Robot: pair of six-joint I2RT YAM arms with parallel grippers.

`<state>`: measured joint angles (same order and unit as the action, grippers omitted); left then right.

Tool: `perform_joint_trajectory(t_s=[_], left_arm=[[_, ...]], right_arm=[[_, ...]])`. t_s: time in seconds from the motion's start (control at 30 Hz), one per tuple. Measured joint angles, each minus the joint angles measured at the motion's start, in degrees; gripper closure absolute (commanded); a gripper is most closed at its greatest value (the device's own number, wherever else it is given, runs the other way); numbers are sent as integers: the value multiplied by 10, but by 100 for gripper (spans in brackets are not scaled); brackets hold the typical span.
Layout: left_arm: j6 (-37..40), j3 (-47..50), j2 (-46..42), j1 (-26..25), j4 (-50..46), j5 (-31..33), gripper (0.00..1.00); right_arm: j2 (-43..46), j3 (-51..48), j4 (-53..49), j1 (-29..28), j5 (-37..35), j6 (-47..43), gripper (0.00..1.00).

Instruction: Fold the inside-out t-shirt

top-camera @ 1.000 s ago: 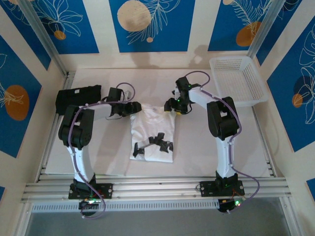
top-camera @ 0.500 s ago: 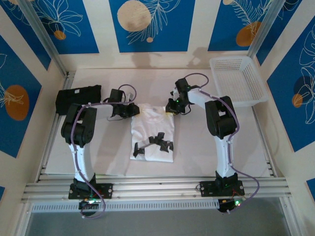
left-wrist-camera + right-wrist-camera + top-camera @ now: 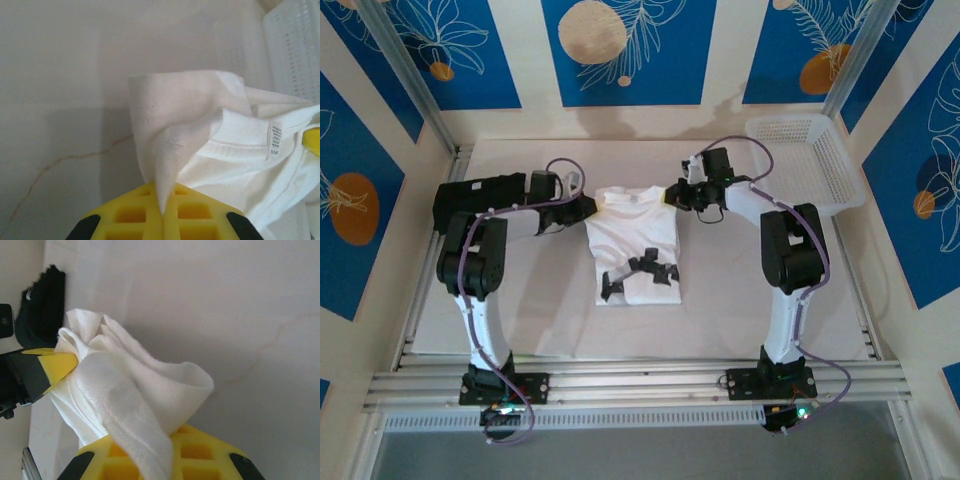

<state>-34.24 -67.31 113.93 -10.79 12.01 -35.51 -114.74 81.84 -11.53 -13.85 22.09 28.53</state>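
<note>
**Both claws pinched shut on the far corners of the white thin-cloth t-shirt.**

The t-shirt sat mid-table between the two arms, collar end away from the bases, its near part flat on the pale table top and bearing black marks. The left gripper had its yellow fingers closed tight on a peak of cloth at the shirt's left shoulder. The right gripper was likewise clamped on a bunched fold at the right shoulder, seen up close from the right wrist. From the left wrist, the collar seam and its sewn-in label faced outward. A black cloth garment lay at the table's left side, and a white plastic mesh basket stood at the far right corner, both apart from the shirt.
</note>
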Motion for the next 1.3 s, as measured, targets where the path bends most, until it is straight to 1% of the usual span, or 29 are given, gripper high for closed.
perform_joint_trajectory(t_s=[0.1,0.27,0.33,0.4,0.47,0.5,0.57,0.67,0.77,0.87,0.97,1.07,1.17,1.3], left_arm=[[-5,-44,0,5,3,-1,100],[-15,-189,2,10,-4,-1,100],[-15,-228,-3,12,4,-1,100],[-15,-235,-19,12,15,-3,100],[-17,-221,-42,11,33,-7,100],[-18,-205,-55,11,46,-9,100],[-19,-141,-94,11,90,-14,100],[-26,-14,-149,7,161,-19,100],[-40,123,-188,-2,237,-18,100],[-65,248,-216,-15,285,-19,100],[-89,342,-254,-29,311,-22,100],[-97,396,-306,-41,317,-26,100],[-89,406,-346,-44,296,-28,100],[-60,401,-355,-44,249,-10,100]], right_arm=[[-3,38,4,7,10,0,100],[-10,171,2,26,25,-12,100],[-8,214,5,32,30,-23,100],[7,226,7,34,33,-38,100],[32,211,14,35,38,-53,100],[48,193,22,35,40,-59,100],[92,132,46,33,50,-71,100],[153,26,78,24,62,-78,100],[195,-79,102,10,65,-79,100],[229,-186,107,-12,63,-71,100],[263,-268,104,-40,51,-57,100],[300,-325,102,-72,39,-34,99],[315,-340,97,-100,24,-12,99],[303,-333,81,-102,-5,5,98]])
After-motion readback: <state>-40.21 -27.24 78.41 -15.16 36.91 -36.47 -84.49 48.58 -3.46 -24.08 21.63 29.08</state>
